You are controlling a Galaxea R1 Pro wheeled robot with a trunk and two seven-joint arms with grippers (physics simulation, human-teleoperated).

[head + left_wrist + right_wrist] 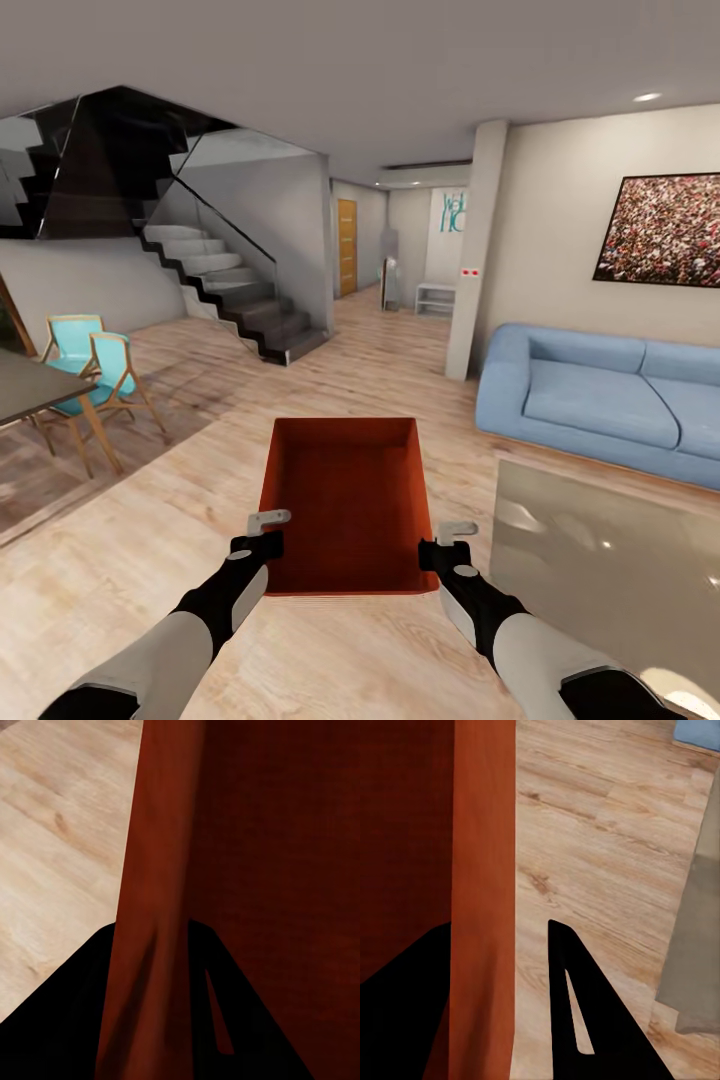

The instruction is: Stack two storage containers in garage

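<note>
Carrying storage container (345,500) at lower centre of the head view, above the wood-plank floor (150,520) | left tool (268,532) clamped on its left wall | right tool (447,541) clamped on its right wall | blue sofa (600,400) at right.

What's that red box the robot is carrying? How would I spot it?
Find the blue sofa on the right, then look left across the wood floor. The storage container is between the left gripper and right gripper: open-topped, empty, and the one orange-red thing among pale furniture.
</note>
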